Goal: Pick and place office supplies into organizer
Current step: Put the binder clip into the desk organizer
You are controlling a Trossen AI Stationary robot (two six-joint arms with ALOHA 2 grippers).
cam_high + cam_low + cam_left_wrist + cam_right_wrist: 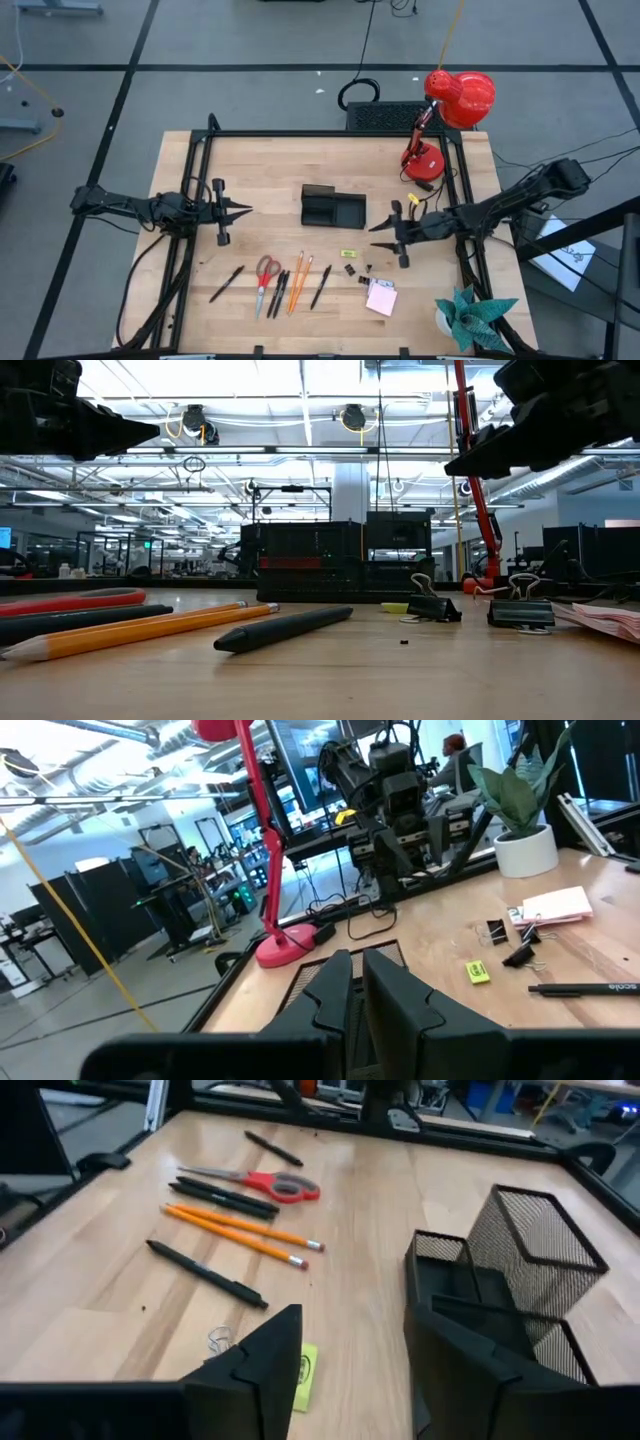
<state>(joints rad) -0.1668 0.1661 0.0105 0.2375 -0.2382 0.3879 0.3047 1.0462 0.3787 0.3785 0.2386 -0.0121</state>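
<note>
The black mesh organizer [332, 207] stands mid-table on its base. The office supplies lie flat near the front edge: red-handled scissors [265, 272], orange pencils [299, 280], black pens [279, 291], a yellow piece [348, 254], black clips [352, 270] and a pink sticky-note pad [381, 297]. My right gripper [352, 1370] hovers open to the organizer's right, above the table, with nothing between its fingers. The yellow piece [305, 1375] shows beside one finger. My left gripper [246, 210] waits shut to the organizer's left, raised and pointing level toward it.
A red desk lamp [452, 105] stands at the far right corner with a black ribbed box [385, 115] beside it. A teal paper plant [472, 315] sits at the near right corner. Black frame rails [190, 200] run along the table's sides.
</note>
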